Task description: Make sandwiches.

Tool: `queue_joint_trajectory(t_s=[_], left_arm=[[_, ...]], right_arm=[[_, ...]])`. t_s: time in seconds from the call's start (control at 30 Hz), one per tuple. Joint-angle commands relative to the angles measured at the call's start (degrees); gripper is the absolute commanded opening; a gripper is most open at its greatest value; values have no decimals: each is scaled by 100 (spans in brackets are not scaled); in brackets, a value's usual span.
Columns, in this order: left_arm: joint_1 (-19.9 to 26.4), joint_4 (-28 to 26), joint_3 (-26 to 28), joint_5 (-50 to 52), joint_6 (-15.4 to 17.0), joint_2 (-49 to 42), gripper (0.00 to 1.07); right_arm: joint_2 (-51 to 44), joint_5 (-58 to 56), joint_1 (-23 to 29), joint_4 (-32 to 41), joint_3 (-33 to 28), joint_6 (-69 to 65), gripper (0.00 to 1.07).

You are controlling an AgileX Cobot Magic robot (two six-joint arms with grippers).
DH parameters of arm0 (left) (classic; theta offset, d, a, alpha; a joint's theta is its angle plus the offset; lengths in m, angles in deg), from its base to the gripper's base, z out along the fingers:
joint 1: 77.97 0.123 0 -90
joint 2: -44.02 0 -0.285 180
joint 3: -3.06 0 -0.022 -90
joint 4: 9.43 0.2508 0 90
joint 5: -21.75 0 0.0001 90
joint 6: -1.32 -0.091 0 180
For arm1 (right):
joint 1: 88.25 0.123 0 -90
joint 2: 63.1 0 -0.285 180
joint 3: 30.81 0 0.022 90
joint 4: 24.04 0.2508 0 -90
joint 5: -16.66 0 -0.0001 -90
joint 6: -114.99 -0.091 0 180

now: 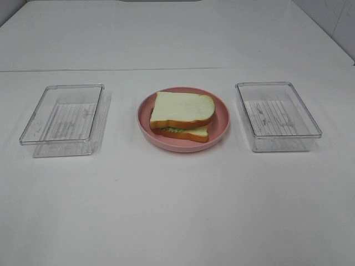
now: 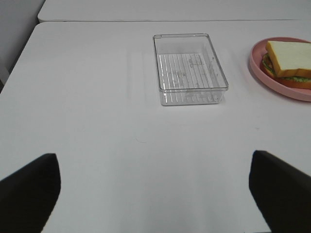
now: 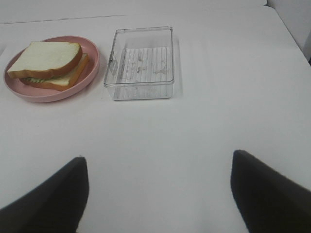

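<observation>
Sandwich assembled on the plate, both arms drawn back and empty-handed.

A white table (image 1: 177,210) carries two clear trays, the left tray (image 1: 62,119) and the right tray (image 1: 277,115), both empty, flanking a pink plate (image 1: 221,119) at the centre. The sandwich (image 1: 182,115) sits on that plate: top bread slice over a green fringe of lettuce and a bottom slice, the top slice skewed slightly off the lower one. Its long axis runs roughly left to right across the table, the rounded crust end toward the right tray. The left gripper (image 2: 155,194) and the right gripper (image 3: 158,194) each stand wide apart over bare table, holding nothing. The stack looks finished; any remaining step would be squaring the top slice, best done with a light, level nudge so the layers below are not dragged.
</observation>
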Motion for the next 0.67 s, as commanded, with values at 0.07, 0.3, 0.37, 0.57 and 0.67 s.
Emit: queue_joint_trajectory(t_s=[0.07, 0.3, 0.37, 0.57, 0.67], left_arm=[[-29, -57, -34, 17, -11, -115, 98], [-29, -57, -34, 17, -11, -115, 98], [-29, -57, -34, 17, -11, -115, 98], [-29, -57, -34, 17, -11, -115, 98], [-29, -57, -34, 17, -11, -115, 98]], right_arm=[[-138, -23, -11, 11, -6, 0, 76], [-138, -23, -11, 11, -6, 0, 76], [-138, -23, -11, 11, -6, 0, 76], [-138, -23, -11, 11, -6, 0, 76], [-138, -23, -11, 11, -6, 0, 76]])
